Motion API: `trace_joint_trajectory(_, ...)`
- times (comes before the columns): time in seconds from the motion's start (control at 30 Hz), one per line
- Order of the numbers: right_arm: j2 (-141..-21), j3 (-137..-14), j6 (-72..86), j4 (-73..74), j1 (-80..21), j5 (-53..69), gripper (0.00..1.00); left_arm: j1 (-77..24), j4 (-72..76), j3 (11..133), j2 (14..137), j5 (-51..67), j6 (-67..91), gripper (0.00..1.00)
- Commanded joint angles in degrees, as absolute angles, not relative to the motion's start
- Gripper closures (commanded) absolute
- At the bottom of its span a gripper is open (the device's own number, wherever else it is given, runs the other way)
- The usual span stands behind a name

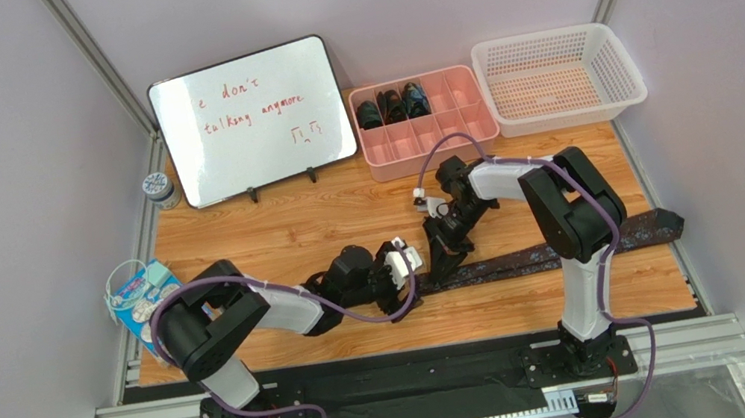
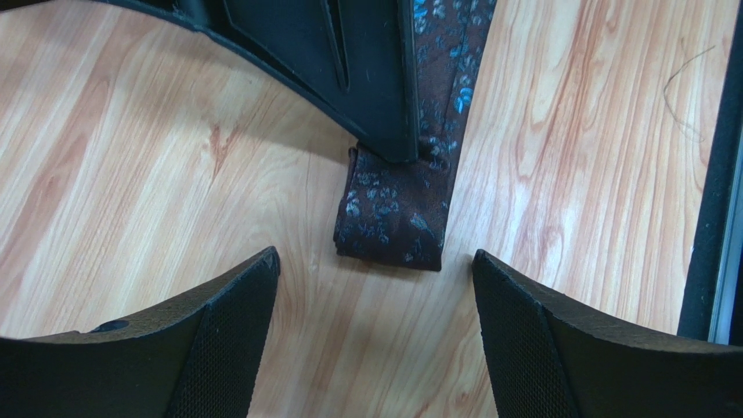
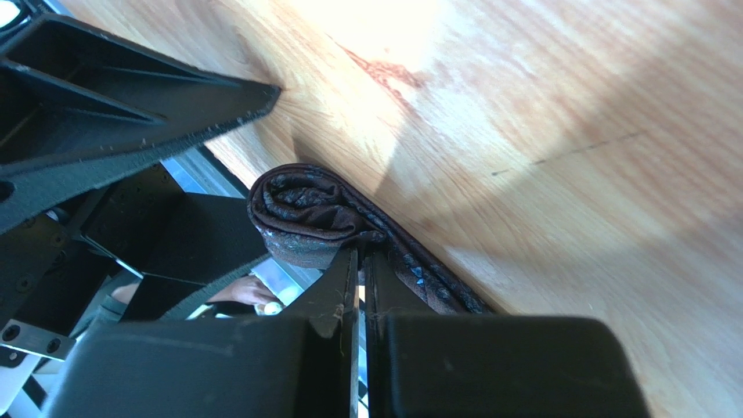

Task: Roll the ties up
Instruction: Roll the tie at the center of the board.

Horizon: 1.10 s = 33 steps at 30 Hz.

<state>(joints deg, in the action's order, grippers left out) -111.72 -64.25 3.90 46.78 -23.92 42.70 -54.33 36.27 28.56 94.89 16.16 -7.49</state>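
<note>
While spread wide and grasping nothing, flanks the folded end of the tie [image 2: 388, 218] without touching it: left gripper [image 2: 375, 254]. Clenched on that fold, right gripper [image 3: 359, 252], around the middle of the desk [image 1: 290, 234], nearer its near edge. Stretched flat from there toward the right edge, remaining tie.

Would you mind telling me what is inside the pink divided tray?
Three dark rolled ties sit side by side in the far-left compartments of the tray. Their undersides and the floors beneath them are hidden.
</note>
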Motion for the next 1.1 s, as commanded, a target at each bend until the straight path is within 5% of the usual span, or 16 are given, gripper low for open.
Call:
trace_joint_trajectory(0.0, -114.26, -64.07, 3.78, 44.82, -24.08, 30.06, 1.00, -54.14, 46.13, 27.42, 98.87, 20.73, -4.13, 0.14)
trace_joint_trajectory(0.23, -116.28, -64.25, 4.75, 44.82, -24.34, 26.37, 1.00, -54.05, 55.36, 29.71, 108.80, 21.79, -1.84, 0.28)
trace_joint_trajectory(0.4, -117.33, -64.51, 5.36, 43.86, -24.43, 24.43, 1.00, -54.49, 55.81, 30.15, 110.74, 23.20, -5.43, 0.52)
trace_joint_trajectory(0.73, -112.24, -65.65, 5.19, 41.48, -24.26, 30.49, 1.00, -54.93, 23.33, 36.20, 100.55, 20.75, -18.10, 0.73)
trace_joint_trajectory(0.8, -110.14, -65.57, 4.75, 41.31, -24.35, 30.76, 1.00, -54.93, 19.53, 38.40, 100.63, 19.25, -17.23, 0.66)
trace_joint_trajectory(0.83, -109.87, -65.31, 4.57, 41.13, -24.35, 30.85, 1.00, -54.84, 17.34, 38.76, 100.20, 18.81, -16.44, 0.45)
trace_joint_trajectory(0.9, -110.65, -65.65, 4.31, 42.26, -24.35, 30.06, 1.00, -54.41, 18.80, 37.36, 99.06, 17.59, -13.81, 0.29)
trace_joint_trajectory(1.07, -114.08, -65.74, 4.04, 42.80, -24.26, 29.18, 1.00, -52.30, 26.70, 33.05, 98.17, 18.45, -10.28, 0.26)
